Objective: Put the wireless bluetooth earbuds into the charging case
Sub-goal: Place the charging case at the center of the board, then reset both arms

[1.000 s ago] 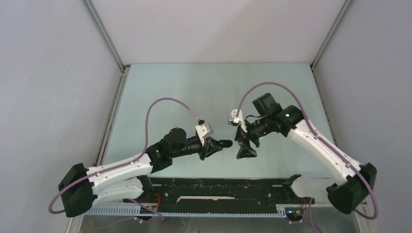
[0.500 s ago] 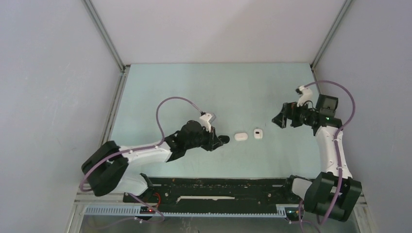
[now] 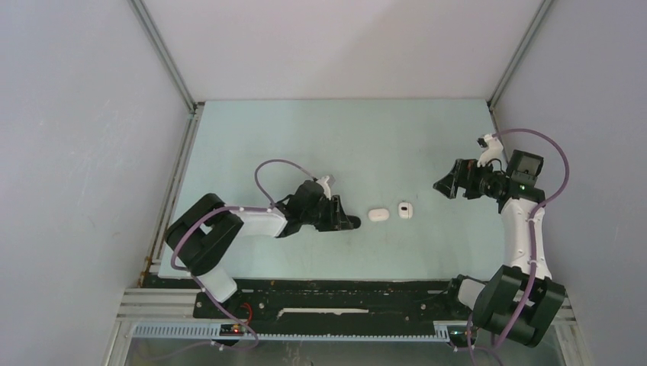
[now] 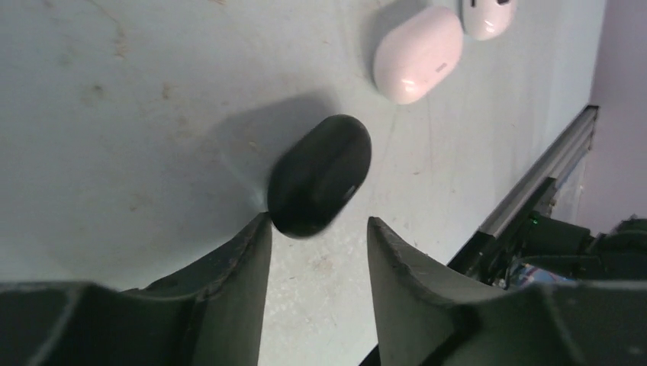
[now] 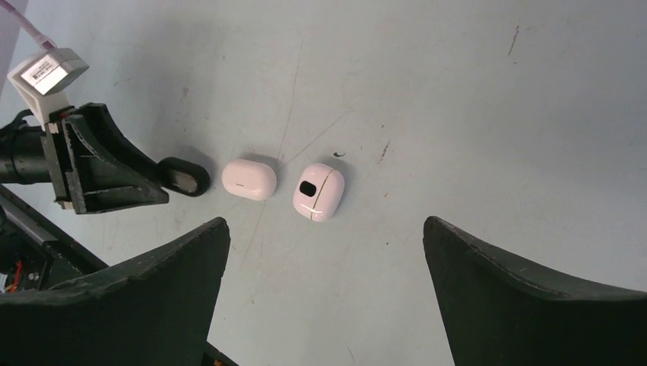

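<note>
From the top cam, the left claw was down low on the table with the black case right at its tips. The plain white case and the white case with the dark spot sat in a row just past that, between the two claws. The right claw was well off from all three, pointed their way. Left wrist cam: the fingers were only narrowly apart with nothing between them. The black case lay just ahead of the tips and looked to be touching one finger, with both white ones further out. Right wrist cam: the jaws were spread wide and gripping nothing, and all three cases lay well ahead of it. Whether the earbuds were inside the cases, I couldn't tell.
</note>
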